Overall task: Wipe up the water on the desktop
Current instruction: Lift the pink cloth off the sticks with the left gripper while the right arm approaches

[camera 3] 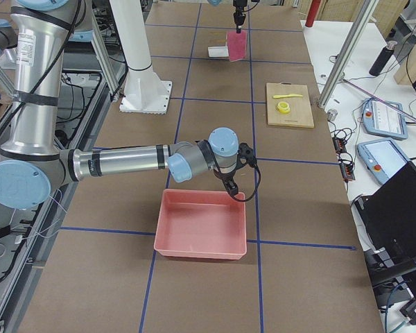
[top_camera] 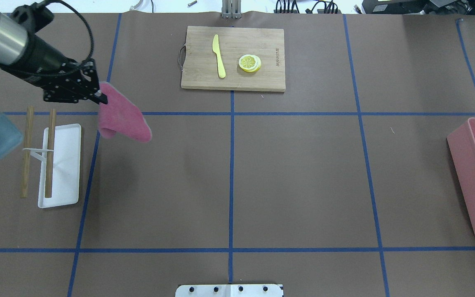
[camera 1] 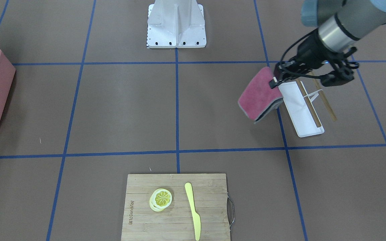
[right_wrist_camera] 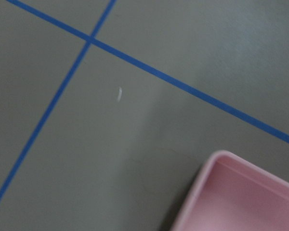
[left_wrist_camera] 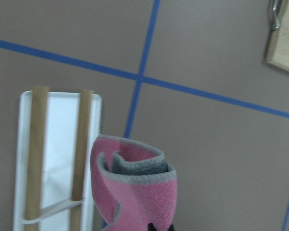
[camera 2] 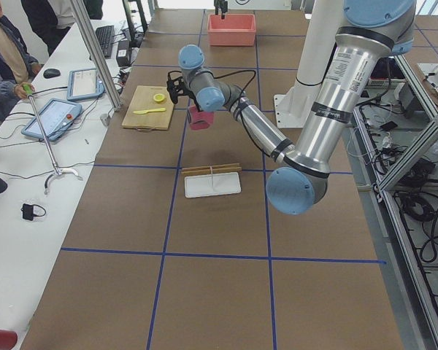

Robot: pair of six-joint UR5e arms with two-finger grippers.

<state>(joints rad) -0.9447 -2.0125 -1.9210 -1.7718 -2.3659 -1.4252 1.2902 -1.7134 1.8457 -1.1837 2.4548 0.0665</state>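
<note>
The left gripper (top_camera: 98, 98) pinches one pink cloth (top_camera: 124, 121) by its edge, upper left in the overhead view, hanging over the brown desktop (top_camera: 303, 177). The wrist and front views show its grey lining. Below lie one white tray (top_camera: 66, 173) and two wooden sticks (top_camera: 50, 140). The right gripper (camera 3: 230, 184) stands open, by one pink bin (camera 3: 201, 225).

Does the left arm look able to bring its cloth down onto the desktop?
Probably yes: the left gripper holds the pink cloth in the air over the desktop, and the white tray lies off to one side.
</note>
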